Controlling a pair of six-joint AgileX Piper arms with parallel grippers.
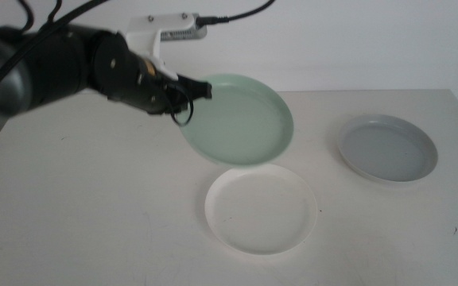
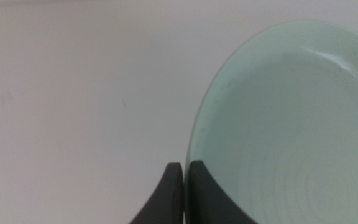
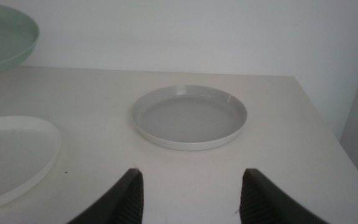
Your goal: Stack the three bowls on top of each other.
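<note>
A plain off-white table (image 1: 78, 214) with a matte top carries the scene, reaching back to a pale wall; its right edge shows at the far right.

Two dishes lie flat on it. A white shallow round bowl with a low rim (image 1: 261, 209) sits near the middle, toward the near side. A light grey-blue shallow round bowl with a low rim (image 1: 388, 148) sits to the right and farther back, well apart from the white one and close to the table's right edge. Both stand upright, open side up, and hold nothing. The right wrist view shows the same pair, bare tabletop between them.
</note>
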